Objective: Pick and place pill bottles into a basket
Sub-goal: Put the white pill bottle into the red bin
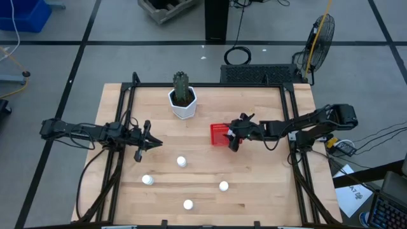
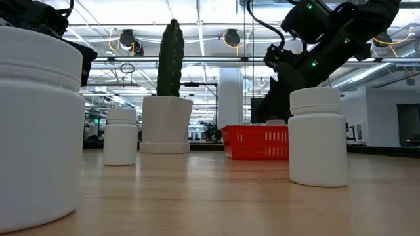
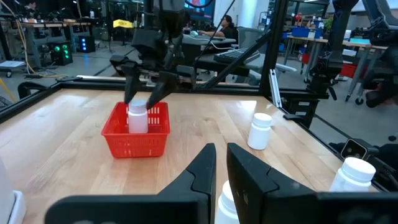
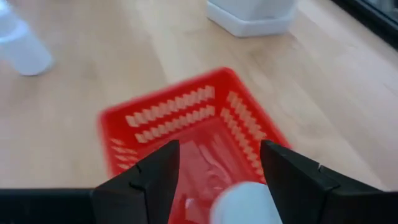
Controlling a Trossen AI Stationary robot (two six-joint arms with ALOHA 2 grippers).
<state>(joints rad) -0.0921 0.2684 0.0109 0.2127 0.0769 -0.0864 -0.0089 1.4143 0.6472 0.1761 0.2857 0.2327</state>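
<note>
While the right gripper (image 1: 233, 136) hangs over the red basket (image 1: 219, 134), jaws spread around a pill bottle (image 3: 137, 117), four bottles stand toward six o'clock. At nine o'clock, the left gripper (image 1: 152, 143) waits, pinched closed.

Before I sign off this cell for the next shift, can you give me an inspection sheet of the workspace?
Surface: wooden table, black frame rails along its sides.
Job's things: red basket with one pill bottle inside; four bottles loose on the wood.
Clutter: white pot with cactus.
Pincers: right pincer open above the basket, either side of the bottle; left pincer shut, idle on the table's left.
Cables: coiled black cable on the floor; yellow cord by the fan.
Surroundings: workshop benches; person seated far off.
</note>
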